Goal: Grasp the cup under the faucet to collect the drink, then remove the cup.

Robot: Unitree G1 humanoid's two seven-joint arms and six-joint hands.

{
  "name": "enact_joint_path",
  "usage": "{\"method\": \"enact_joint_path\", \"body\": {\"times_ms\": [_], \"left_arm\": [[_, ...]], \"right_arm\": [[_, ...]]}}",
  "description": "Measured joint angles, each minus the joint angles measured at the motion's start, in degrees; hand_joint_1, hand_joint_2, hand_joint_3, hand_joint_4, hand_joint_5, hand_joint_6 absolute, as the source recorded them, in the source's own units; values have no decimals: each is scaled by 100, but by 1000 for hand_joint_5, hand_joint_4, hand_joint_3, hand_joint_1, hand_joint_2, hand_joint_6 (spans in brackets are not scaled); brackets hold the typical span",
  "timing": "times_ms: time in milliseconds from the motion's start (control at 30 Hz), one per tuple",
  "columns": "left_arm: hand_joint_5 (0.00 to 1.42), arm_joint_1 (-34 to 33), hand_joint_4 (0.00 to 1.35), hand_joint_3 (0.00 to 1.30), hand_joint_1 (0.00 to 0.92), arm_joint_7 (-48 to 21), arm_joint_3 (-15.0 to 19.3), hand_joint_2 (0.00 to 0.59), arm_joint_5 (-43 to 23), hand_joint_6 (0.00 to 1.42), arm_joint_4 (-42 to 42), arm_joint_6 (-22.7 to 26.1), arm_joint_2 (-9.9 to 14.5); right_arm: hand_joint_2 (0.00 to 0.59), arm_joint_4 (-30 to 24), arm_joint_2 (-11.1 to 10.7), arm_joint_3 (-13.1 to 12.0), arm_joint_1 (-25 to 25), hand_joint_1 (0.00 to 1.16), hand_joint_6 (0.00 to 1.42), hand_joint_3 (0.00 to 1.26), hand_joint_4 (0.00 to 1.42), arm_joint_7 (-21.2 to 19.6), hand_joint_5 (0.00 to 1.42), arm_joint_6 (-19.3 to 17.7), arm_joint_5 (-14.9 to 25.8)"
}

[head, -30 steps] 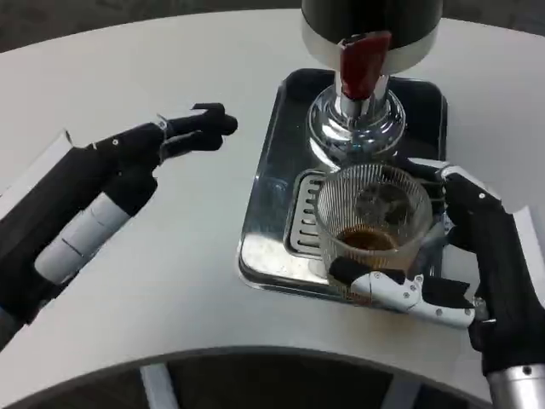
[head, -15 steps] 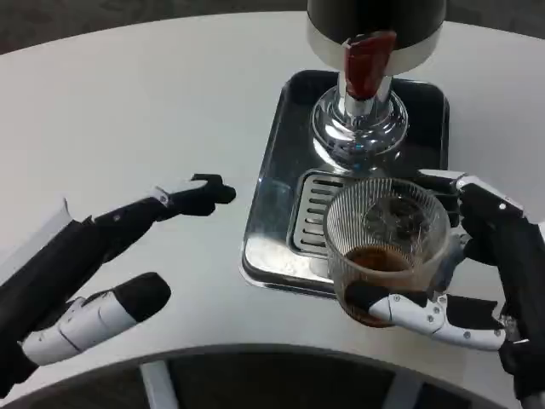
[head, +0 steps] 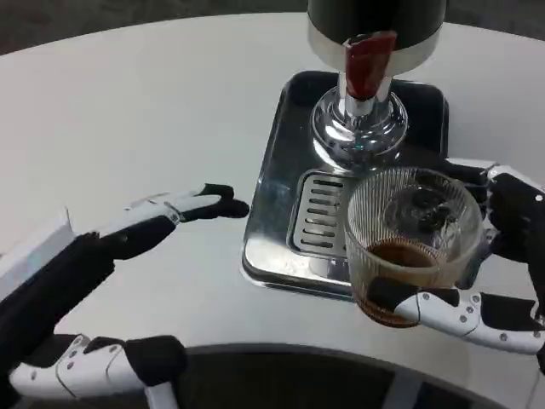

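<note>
- We saw the white table (head: 128,111) bearing a steel drip tray (head: 277,183) under the faucet (head: 368,64).
- The left hand (head: 162,217) hovered beside the tray, fingers spread, holding nothing.
- The right hand (head: 498,264) wrapped its fingers around the ribbed glass cup (head: 413,243) (brown drink inside), at the tray's near right corner.

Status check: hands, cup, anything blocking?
Right hand grips the ribbed glass cup, dark drink in its bottom. Left hand open over the table. Cup is held up at the drip tray's front edge, faucet behind. Nothing blocking.
</note>
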Motion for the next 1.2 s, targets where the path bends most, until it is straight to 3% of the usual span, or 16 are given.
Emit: {"method": "enact_joint_path", "body": {"times_ms": [400,733,867,1200], "left_arm": [[148,257,78,216,0,-19,216,72,186,59,-180,-523,265],[141,367,77,216,0,-87,305,68,190,58,-208,-913,449],[91,466,5,180,0,-180,386,68,189,19,-198,-1237,547],[15,665,0,133,0,-346,593,67,176,0,59,-1960,887]], "right_arm": [[96,-960,-171,-182,368,991,1083,760,845,419,1061,497,503],[98,-1330,-183,-104,496,990,1083,760,845,533,1062,856,625],[100,-1464,-206,-112,495,989,1083,760,845,607,1062,978,680],[104,-1508,-398,-182,480,987,1072,760,845,764,1062,989,921]]}}
